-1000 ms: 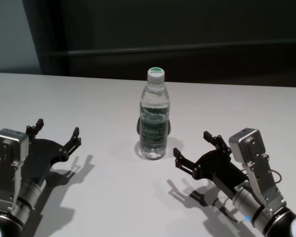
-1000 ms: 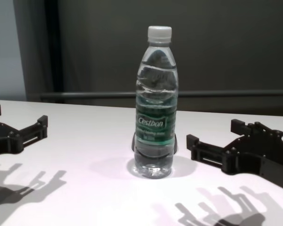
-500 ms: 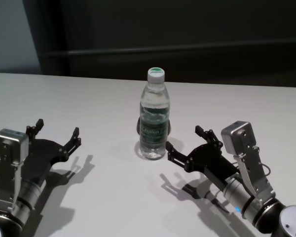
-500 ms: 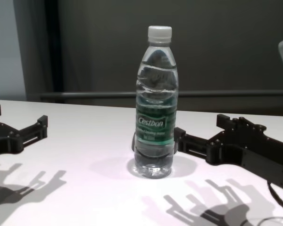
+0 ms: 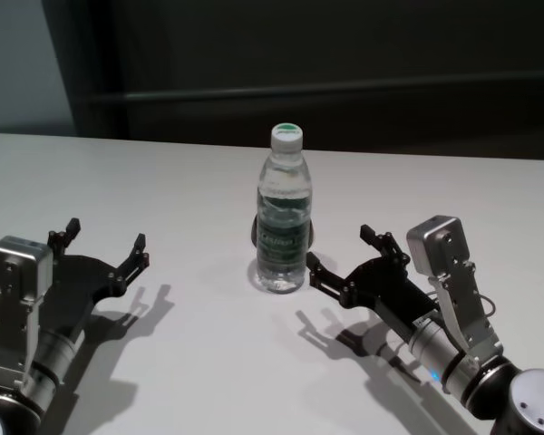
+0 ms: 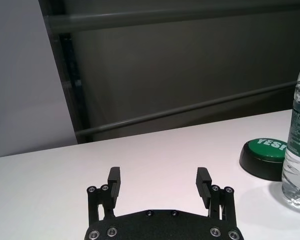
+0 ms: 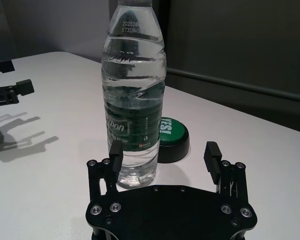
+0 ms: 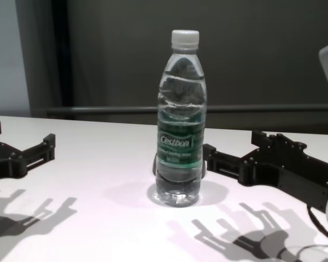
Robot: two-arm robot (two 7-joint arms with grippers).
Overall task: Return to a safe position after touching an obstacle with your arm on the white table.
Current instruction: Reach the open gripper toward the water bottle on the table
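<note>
Two grippers over white table (image 5: 190, 190): left gripper (image 5: 102, 249) parked wide open, right gripper (image 5: 343, 256) spread just beside upright Cestbon water bottle (image 5: 283, 214) at centre. Right wrist: one fingertip (image 7: 115, 150) against bottle, green button (image 7: 171, 135) behind. Chest: bottle upright, near finger touching.

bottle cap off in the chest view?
No, the white cap sits screwed on top of the upright bottle on the white table.

Head view looks steeply down; chest view low, level. Wrist views close, forward. All show the bottle (image 5: 284, 217).
</note>
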